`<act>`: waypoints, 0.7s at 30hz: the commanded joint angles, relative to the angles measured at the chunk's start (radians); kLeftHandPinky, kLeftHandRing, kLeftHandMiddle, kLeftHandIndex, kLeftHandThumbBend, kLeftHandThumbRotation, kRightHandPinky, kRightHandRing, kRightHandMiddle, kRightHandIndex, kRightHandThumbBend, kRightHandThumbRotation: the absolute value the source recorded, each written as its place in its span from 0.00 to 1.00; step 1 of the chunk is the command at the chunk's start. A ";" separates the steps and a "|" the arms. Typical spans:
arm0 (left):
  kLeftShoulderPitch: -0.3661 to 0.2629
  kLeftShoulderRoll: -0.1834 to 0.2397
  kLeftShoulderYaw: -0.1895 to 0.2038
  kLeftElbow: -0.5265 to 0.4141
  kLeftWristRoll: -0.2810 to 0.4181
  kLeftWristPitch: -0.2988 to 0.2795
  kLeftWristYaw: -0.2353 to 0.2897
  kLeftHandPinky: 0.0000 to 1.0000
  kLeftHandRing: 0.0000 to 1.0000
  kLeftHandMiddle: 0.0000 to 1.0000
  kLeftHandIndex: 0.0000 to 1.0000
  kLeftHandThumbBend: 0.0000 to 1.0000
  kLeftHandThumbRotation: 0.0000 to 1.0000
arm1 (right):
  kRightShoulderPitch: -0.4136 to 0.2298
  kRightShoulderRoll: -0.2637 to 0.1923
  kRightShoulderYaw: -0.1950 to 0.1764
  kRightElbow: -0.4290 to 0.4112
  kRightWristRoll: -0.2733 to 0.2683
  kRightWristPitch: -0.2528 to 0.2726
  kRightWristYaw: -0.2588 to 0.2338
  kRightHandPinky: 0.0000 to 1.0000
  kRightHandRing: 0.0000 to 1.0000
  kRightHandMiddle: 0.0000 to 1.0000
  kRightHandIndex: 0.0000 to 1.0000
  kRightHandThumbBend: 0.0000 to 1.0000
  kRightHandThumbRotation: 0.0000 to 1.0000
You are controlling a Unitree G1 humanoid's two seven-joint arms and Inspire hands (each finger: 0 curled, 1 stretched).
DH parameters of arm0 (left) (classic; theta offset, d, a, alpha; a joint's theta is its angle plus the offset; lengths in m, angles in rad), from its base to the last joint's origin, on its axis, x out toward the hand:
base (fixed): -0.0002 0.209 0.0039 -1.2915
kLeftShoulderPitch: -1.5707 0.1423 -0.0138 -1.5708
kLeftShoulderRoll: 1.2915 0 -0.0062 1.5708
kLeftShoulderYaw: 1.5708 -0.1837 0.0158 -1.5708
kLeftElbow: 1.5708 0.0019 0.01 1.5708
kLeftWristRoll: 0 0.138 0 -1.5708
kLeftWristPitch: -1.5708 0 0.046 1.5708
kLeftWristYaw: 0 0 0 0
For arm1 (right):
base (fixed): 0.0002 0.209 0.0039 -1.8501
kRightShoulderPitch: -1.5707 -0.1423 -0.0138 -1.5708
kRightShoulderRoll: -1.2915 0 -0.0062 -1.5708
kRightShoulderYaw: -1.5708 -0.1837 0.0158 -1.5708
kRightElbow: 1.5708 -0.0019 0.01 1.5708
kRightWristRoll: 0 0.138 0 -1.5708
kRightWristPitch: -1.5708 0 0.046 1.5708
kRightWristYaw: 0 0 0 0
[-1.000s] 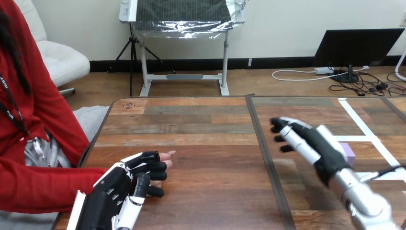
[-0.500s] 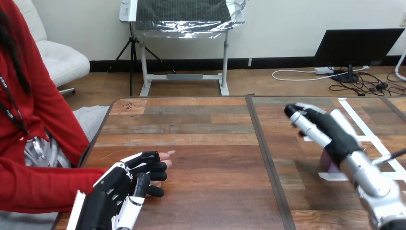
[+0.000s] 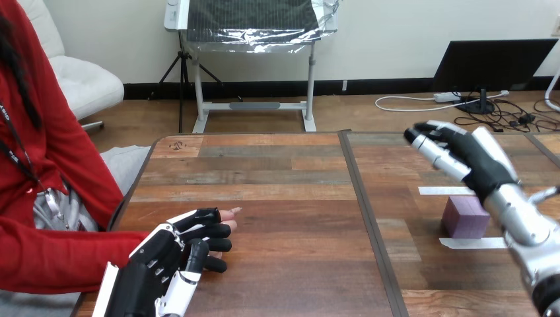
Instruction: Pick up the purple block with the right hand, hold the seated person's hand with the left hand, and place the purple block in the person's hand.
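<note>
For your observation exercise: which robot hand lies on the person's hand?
The left hand, fingers curled over the person's hand; the right hand hovers apart, open.

The robot's left hand (image 3: 157, 267) is seen low at the view's left, with its back turned upward and its white shells showing. Its black fingers (image 3: 210, 228) are curled over the person's hand (image 3: 232, 212), whose fingertips are left peeking out just beyond them. The right arm is brought in from the lower right corner, its silver forearm (image 3: 528, 228) angled up and toward the view's left. The right hand (image 3: 477, 158) is held raised, its white-shelled back turned toward the view's right. Its fingers are stretched leftward with a slight bend and left loosely open.
</note>
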 commanded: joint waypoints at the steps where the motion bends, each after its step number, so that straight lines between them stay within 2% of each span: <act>1: -0.117 -0.022 0.009 -0.007 0.002 -0.020 -0.006 0.54 0.64 0.67 0.69 0.40 0.61 | -0.167 -0.059 0.024 0.014 -0.039 0.026 -0.052 0.75 0.84 0.87 0.86 0.55 0.73; 11: -0.114 -0.021 0.008 -0.009 -0.004 -0.018 -0.009 0.53 0.64 0.67 0.69 0.40 0.60 | -0.187 -0.088 0.094 0.026 -0.144 0.073 -0.112 0.77 0.86 0.89 0.88 0.56 0.66; 15: -0.116 -0.021 0.008 -0.008 -0.004 -0.019 -0.012 0.54 0.64 0.67 0.69 0.40 0.60 | -0.193 -0.097 0.137 0.038 -0.200 0.103 -0.138 0.77 0.87 0.91 0.89 0.58 0.64; 21: -0.116 -0.021 0.008 -0.010 -0.004 -0.017 -0.014 0.54 0.64 0.66 0.69 0.40 0.60 | -0.200 -0.106 0.196 0.054 -0.270 0.147 -0.146 0.75 0.88 0.91 0.92 0.64 0.71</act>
